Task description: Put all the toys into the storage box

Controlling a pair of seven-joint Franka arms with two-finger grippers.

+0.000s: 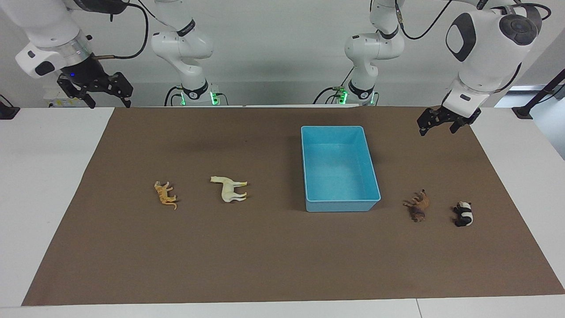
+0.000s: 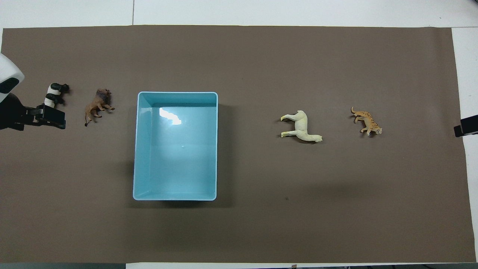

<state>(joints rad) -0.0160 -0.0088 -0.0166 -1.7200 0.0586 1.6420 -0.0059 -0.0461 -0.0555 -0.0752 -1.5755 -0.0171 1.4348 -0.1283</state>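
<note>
Toys point(image 1: 228, 189) on mat (all lying flat), well apart from raised fingers point(image 1: 430, 123)

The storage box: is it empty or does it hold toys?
Empty. The storage box shows only its bare blue floor in both views.

glossy smooth plastic storage box point(image 2: 139, 149) on matt brown mat point(image 2: 261, 224)

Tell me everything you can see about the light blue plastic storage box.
The light-blue plastic storage box is a rectangular tray with low walls, rounded corners and a glossy floor that catches a glare. It sits upright and empty on the brown mat, between the cream-white horse and the brown animal, apart from both. No gripper touches it.
</note>
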